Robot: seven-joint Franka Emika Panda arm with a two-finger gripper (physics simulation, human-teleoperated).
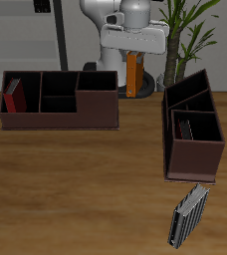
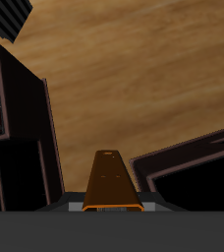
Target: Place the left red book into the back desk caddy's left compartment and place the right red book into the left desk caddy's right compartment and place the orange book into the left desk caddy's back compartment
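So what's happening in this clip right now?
The gripper holds the orange book upright in the air at the table's back, between the two caddies. One red book already sits in the back desk caddy, another in the left desk caddy. A grey book lies near the front edge.

On the table (image 1: pixel 76 189), one caddy (image 1: pixel 58 100) sits at about ten o'clock, with a book (image 1: pixel 13 96) upright in its end compartment. A second caddy (image 1: pixel 193 129) sits at about three o'clock, with a book (image 1: pixel 185 128) standing in its nearer compartment. A third book (image 1: pixel 133 72) hangs above the table's back edge at twelve o'clock, between the two caddies. A flat object (image 1: pixel 188 214) lies at five o'clock, just in front of the second caddy.
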